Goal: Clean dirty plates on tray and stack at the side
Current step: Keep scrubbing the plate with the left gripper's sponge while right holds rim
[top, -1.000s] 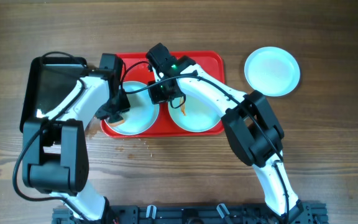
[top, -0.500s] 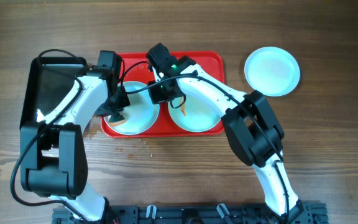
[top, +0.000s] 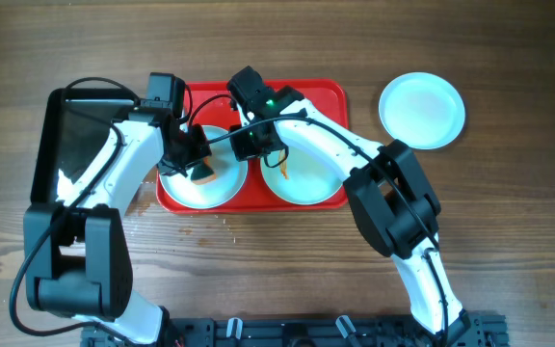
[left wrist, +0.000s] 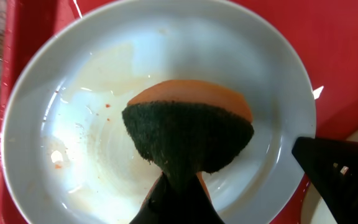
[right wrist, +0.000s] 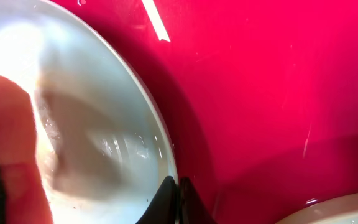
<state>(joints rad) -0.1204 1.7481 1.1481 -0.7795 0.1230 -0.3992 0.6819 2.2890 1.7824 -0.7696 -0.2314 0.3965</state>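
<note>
- Two plates lie side by side on the tray [top: 326, 96], a left plate [top: 222, 188] and a right plate [top: 306, 178].
- A third plate [top: 422, 110] sits on the table [top: 509, 241], right of the tray.
- The left gripper [left wrist: 179, 186], over the tray's left half, clamps an orange, dark-faced sponge [left wrist: 188, 130] against the wet left plate.
- The right gripper [right wrist: 178, 194], at the tray's middle, is pinched on the left plate's rim.
- A black tray [top: 75, 135] lies left of the tray.
</note>
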